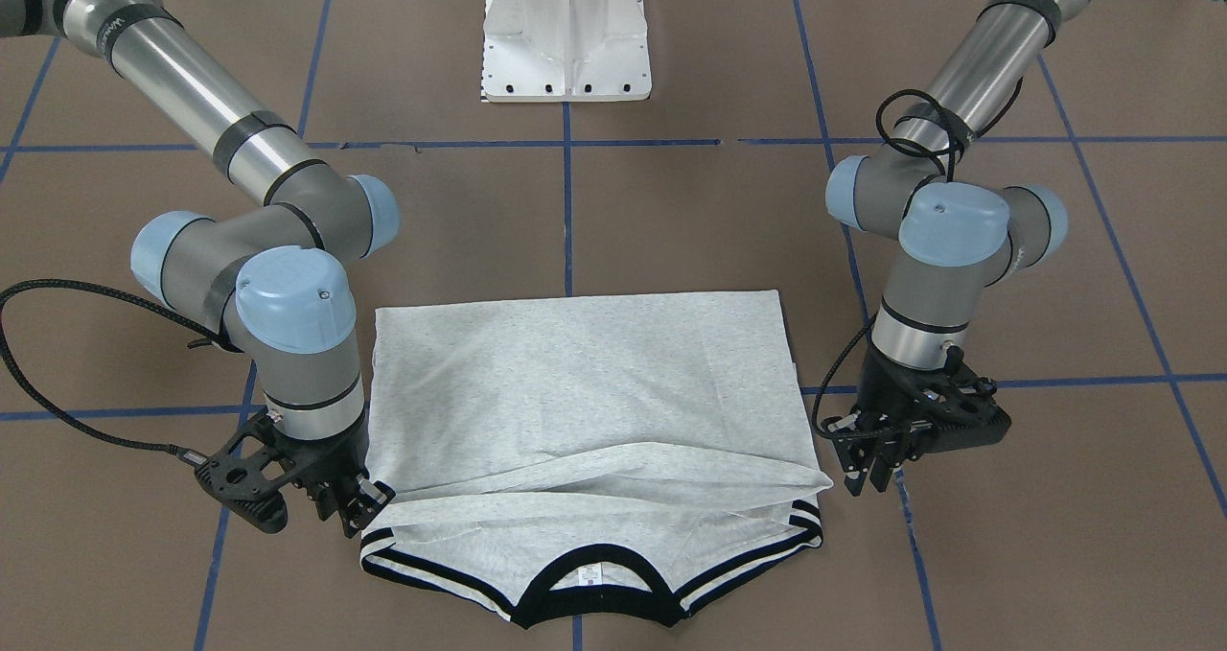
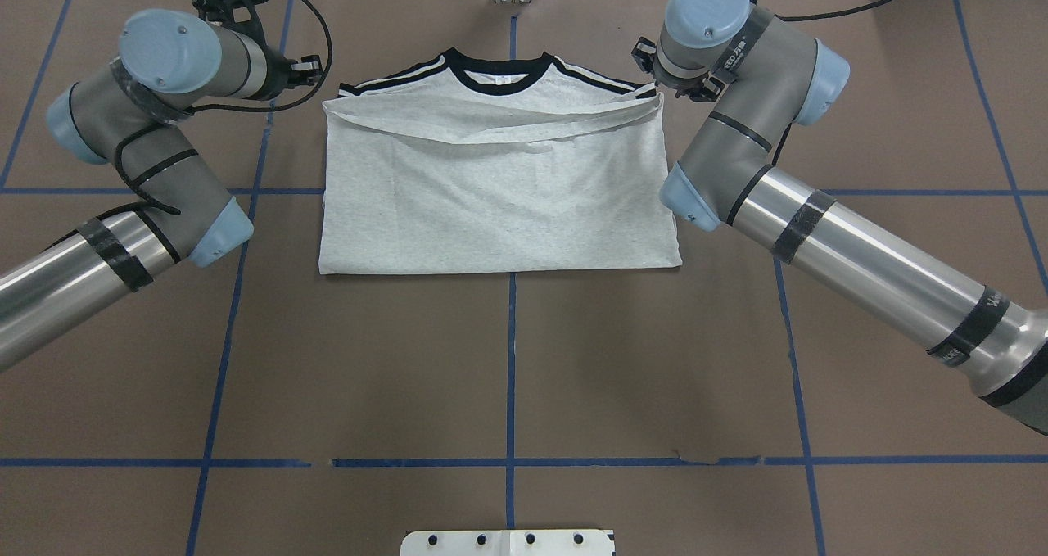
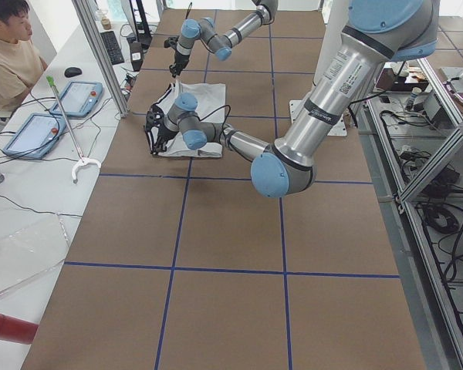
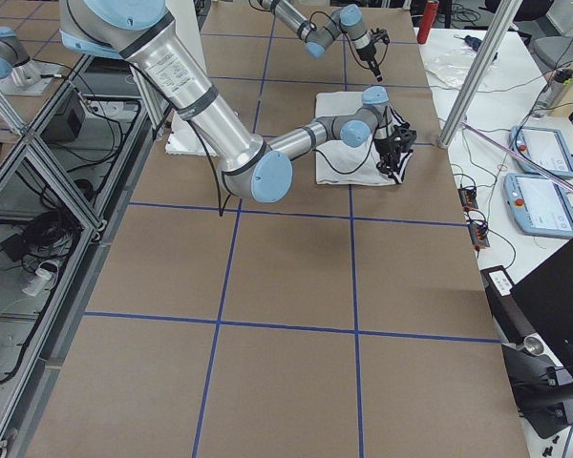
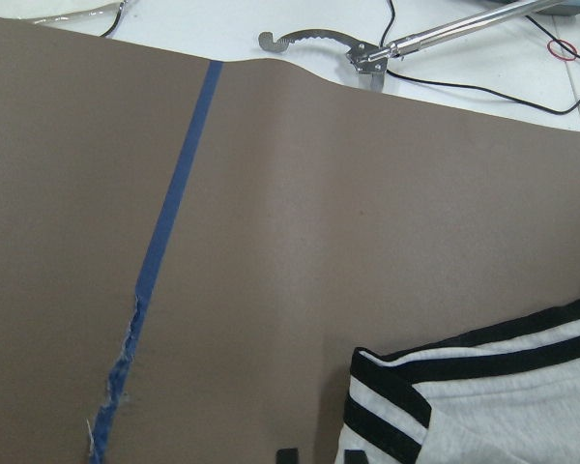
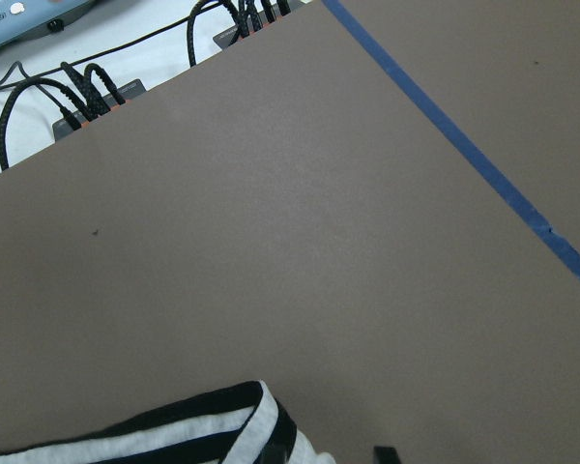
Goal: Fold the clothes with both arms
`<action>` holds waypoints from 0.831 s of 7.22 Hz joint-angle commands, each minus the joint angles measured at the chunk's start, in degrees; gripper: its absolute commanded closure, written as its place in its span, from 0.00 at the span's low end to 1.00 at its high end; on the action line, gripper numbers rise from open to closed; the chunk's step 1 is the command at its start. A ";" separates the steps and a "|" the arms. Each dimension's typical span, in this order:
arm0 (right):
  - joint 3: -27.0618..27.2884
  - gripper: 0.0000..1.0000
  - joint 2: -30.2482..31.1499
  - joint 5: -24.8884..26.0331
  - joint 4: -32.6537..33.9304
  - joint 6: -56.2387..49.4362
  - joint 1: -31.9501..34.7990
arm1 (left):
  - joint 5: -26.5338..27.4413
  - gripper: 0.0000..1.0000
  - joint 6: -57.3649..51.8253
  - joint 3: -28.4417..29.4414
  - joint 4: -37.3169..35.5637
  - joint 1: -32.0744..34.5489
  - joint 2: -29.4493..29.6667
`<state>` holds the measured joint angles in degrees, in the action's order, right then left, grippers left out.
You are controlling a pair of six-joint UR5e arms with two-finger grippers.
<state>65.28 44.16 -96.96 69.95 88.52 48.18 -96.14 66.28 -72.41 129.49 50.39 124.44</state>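
The light grey T-shirt (image 1: 585, 383) lies flat on the brown table, its lower part folded up towards the black collar (image 1: 590, 598). The loose hem (image 2: 491, 126) sags across the chest just short of the black double stripes (image 2: 393, 81). The cartoon print is hidden. My left gripper (image 1: 870, 476) hangs open and empty just beside the fold's corner, clear of the cloth. My right gripper (image 1: 357, 509) is open at the opposite corner, beside the striped sleeve (image 6: 203, 420). The left wrist view shows the other striped sleeve (image 5: 464, 372) on the table.
The white pedestal base (image 1: 566, 47) stands behind the shirt. Blue tape lines (image 2: 512, 359) cross the table. Beyond the far edge are cables (image 6: 87, 87), a grabber tool (image 5: 367, 53), tablets (image 3: 77, 96) and a seated operator (image 3: 8, 62).
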 commanded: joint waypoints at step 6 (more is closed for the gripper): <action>24.78 0.33 18.13 -2.89 -0.60 15.52 -8.44 | -10.61 0.58 -0.98 -0.80 2.69 2.35 -0.07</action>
<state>87.16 59.39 -100.27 69.37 100.60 41.69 -103.61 65.23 -72.81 131.08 52.40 124.41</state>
